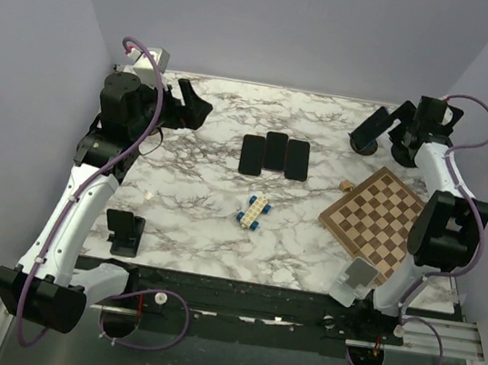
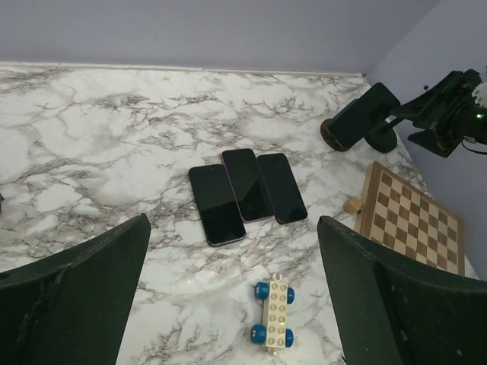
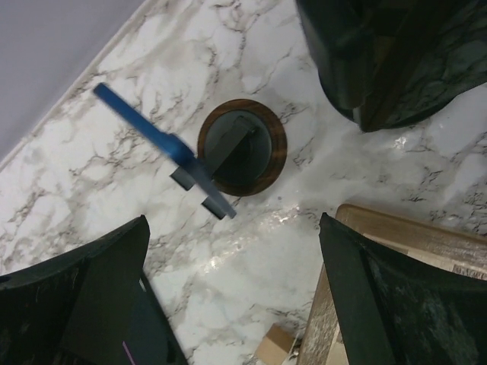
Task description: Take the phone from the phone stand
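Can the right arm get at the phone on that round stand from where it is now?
Probably yes. The right tool is open just above the phone leaning on its stand, and nothing shows between them.

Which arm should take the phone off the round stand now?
Right. The right gripper is open beside the phone on the stand at the far right; the left gripper sits far across the table.

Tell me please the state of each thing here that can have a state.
phone, tilted on the round stand, not gripped
three phones, flat, side by side
black stand, empty
white stand, empty
left claw, open
right claw, open, near the phone
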Tool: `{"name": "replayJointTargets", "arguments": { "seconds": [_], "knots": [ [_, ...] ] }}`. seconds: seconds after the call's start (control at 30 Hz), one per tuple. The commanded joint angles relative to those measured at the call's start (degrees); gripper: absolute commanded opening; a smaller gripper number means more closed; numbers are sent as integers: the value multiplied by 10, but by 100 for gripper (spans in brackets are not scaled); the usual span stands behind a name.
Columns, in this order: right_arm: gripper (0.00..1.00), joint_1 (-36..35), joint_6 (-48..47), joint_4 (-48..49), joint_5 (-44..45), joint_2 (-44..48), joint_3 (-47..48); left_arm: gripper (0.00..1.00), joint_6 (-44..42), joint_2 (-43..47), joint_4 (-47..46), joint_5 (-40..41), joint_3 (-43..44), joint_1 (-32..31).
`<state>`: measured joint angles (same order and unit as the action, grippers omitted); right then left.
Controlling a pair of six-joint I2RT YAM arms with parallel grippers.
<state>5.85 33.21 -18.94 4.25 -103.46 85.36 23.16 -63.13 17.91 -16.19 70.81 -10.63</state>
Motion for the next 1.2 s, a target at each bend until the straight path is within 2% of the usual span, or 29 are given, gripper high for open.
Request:
{"name": "replayJointTargets", "arguments": {
  "seconds": [0.0, 0.17, 0.37, 0.63, 0.83, 1.17],
  "knots": [
    [99, 14, -62, 30, -54, -49, 19, 99, 7, 2, -4, -17, 12, 0],
    [97, 14, -113, 124, -84, -47, -26, 99, 6, -2, -2, -16, 14, 2],
    [94, 17, -115, 229, -122, -49, -71, 99, 6, -4, -3, -17, 13, 3],
    [77, 21, -101, 298, -161, -62, -82, 99, 10, -10, -3, -25, 15, 7],
    [66, 22, -98, 302, -156, -62, -78, 99, 17, -13, -6, -35, 14, 17],
    [66, 22, -116, 327, -180, -69, -80, 99, 19, -16, -9, -39, 13, 19]
  ]
}}
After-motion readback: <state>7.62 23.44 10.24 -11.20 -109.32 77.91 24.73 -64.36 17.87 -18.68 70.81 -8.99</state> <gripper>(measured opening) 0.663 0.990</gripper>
